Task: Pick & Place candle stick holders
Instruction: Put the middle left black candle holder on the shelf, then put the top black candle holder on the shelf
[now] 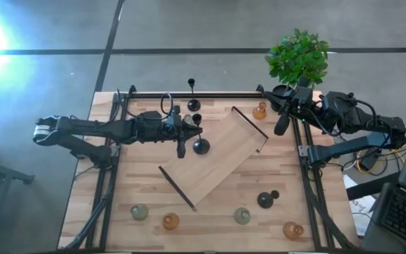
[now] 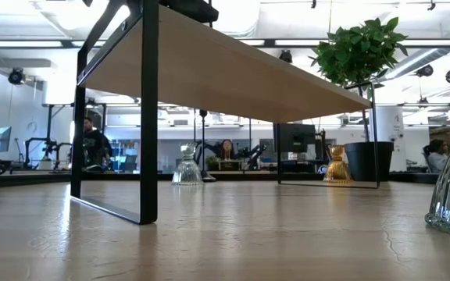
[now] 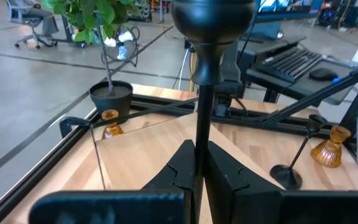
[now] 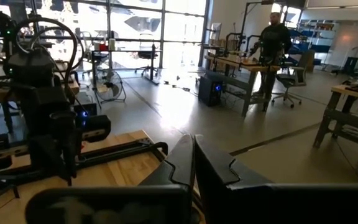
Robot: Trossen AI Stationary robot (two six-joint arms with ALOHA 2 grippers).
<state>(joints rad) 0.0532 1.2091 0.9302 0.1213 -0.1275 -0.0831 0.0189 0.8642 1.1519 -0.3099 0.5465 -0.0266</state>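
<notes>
My left gripper (image 3: 199, 146) reaches in level from the table's left (image 1: 194, 131) and is shut on a black candle stick holder (image 3: 199, 112), whose cup (image 3: 213, 18) stands above the fingers. Its base shows below them. My right gripper (image 4: 193, 140) is shut on nothing, raised at the far right (image 1: 273, 97) beside the plant. A second black holder (image 1: 192, 95) stands on its base at the far edge. A third (image 1: 266, 199) stands on its base near the front right. Amber glass holders (image 1: 259, 111) (image 1: 170, 221) (image 1: 292, 229) and pale green ones (image 1: 139, 212) (image 1: 242, 216) stand on the table. My left gripper pinches the thin stem (image 3: 199, 134) of the black holder between its two fingers, well below the cup. The fingers come level from the table's left and lie across the stem. The holder stands upright in the hold; its base shows below my fingers.
A wooden riser (image 1: 213, 159) on black metal legs (image 2: 148, 117) stands slantwise in the middle of the table. The green plant (image 1: 298, 56) in its black pot (image 2: 363, 160) is at the far right corner. Black frame rails (image 1: 189, 94) run along the table's sides. People sit in the room beyond.
</notes>
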